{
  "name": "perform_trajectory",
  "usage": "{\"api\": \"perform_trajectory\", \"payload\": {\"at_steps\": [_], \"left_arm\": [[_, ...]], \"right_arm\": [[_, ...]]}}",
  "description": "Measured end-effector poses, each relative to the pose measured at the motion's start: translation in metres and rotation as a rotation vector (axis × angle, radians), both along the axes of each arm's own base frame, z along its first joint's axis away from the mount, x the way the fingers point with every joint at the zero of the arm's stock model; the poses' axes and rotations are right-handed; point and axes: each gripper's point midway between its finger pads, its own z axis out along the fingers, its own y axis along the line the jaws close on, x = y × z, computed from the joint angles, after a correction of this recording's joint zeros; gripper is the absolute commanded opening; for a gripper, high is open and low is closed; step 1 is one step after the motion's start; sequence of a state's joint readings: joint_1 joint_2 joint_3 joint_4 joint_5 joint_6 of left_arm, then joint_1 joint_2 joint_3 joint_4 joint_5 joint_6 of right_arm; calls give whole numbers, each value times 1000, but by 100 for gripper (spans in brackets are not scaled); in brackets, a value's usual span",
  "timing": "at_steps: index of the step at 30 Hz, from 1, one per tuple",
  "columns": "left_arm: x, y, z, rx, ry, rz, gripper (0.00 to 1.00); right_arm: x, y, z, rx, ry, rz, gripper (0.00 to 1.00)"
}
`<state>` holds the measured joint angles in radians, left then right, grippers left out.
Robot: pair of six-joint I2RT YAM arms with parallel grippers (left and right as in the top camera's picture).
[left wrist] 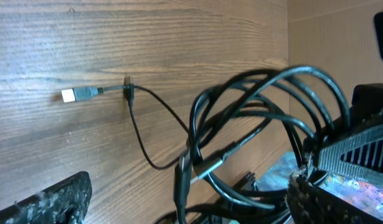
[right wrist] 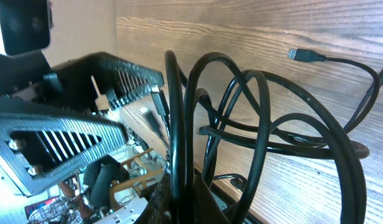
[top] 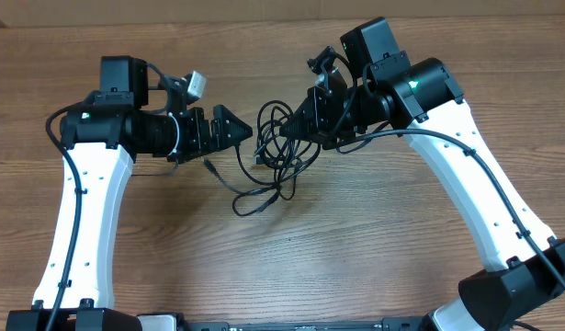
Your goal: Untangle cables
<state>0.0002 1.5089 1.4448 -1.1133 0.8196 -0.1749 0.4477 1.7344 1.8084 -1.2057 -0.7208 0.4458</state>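
Note:
The cables (top: 277, 152) are thin black cords in tangled loops at the table's middle, with one small plug end (top: 211, 166) trailing to the left. My right gripper (top: 299, 124) is shut on a bunch of strands at the loops' upper right and holds the cables (right wrist: 241, 124) lifted; the strands pass between its fingers (right wrist: 194, 199). My left gripper (top: 243, 133) is open just left of the loops. In the left wrist view the cables (left wrist: 266, 106) arch ahead of its spread fingers (left wrist: 185, 196). A silver USB plug (left wrist: 70, 95) hangs above the wood.
The wooden table (top: 355, 248) carries the two white arms, left arm (top: 84, 202) and right arm (top: 484, 184), with their own thicker black wires. A cardboard wall (top: 264, 14) runs along the table's far edge. The left gripper's ribbed fingers (right wrist: 85, 99) show close by in the right wrist view.

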Motion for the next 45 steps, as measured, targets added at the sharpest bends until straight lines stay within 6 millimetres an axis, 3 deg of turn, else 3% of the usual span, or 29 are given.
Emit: {"api": "perform_trajectory", "payload": {"at_steps": [14, 19, 24, 29, 35, 45], "left_arm": [[-1, -7, 1, 6, -24, -35, 100], [-2, -19, 2, 11, -47, -72, 82], [0, -16, -3, 50, -50, -60, 44], [0, -15, -4, 59, -48, -54, 35], [0, -15, -4, 59, -49, -54, 44], [-5, -28, 3, 18, -112, -149, 47]], "right_arm": [[-14, 15, 21, 143, 7, 108, 4], [-20, 19, 28, 190, 16, 139, 4], [-26, 22, 27, 187, 30, 153, 4], [-30, 26, 27, 187, 29, 168, 4], [-31, 26, 27, 189, 31, 170, 4], [-36, 28, 32, 221, 50, 190, 4]]}}
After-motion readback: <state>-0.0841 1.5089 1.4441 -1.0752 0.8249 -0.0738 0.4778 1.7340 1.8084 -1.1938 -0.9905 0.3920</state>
